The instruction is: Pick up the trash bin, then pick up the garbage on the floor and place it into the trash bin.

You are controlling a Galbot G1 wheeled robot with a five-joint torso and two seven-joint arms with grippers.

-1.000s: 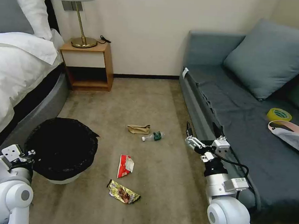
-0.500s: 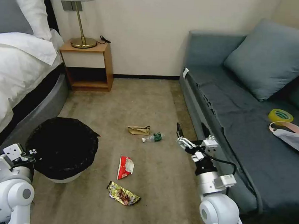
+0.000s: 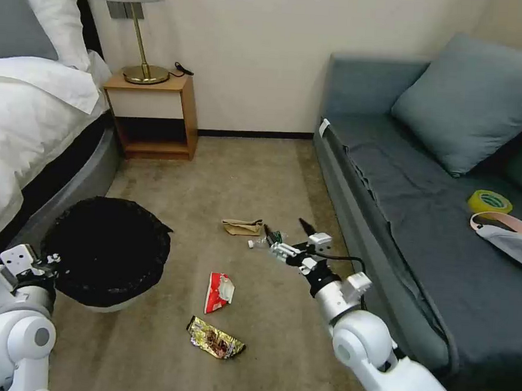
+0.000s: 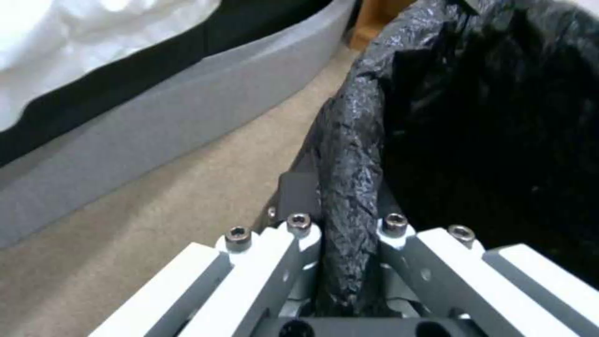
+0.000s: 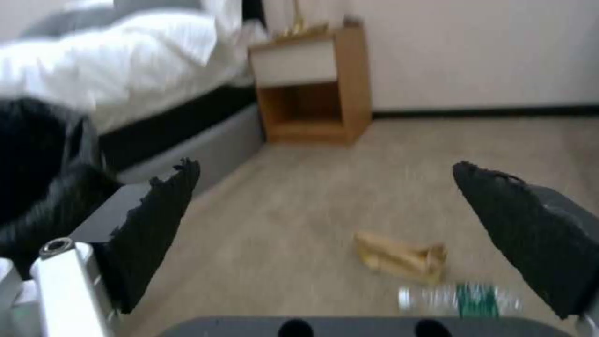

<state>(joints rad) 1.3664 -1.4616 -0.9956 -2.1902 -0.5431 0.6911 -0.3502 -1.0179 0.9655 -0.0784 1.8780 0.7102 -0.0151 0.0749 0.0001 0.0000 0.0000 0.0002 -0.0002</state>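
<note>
The trash bin [image 3: 107, 251], white with a black bag over its rim, stands at the left beside the bed. My left gripper [image 3: 49, 260] is shut on its near rim; in the left wrist view the crinkled bag rim [image 4: 349, 187] sits pinched between the fingers. The garbage lies on the carpet: a brown paper bag [image 3: 241, 225], a clear bottle [image 3: 258, 241], a red-and-white packet [image 3: 218, 291] and a gold wrapper [image 3: 214, 338]. My right gripper [image 3: 287, 229] hovers open just right of the bottle, holding nothing. The right wrist view shows the paper bag [image 5: 402, 257] and bottle [image 5: 462, 299] between its spread fingers [image 5: 156, 224].
A bed [image 3: 23, 128] runs along the left and a wooden nightstand [image 3: 154, 115] with a lamp stands at the back wall. A grey sofa [image 3: 425, 217] fills the right side, with a yellow tape roll [image 3: 488, 202] on its seat. Open carpet lies between them.
My right arm has swung left and down from the sofa's edge to the bottle, fingers still open. The bin has shifted slightly upward in the left gripper's hold.
</note>
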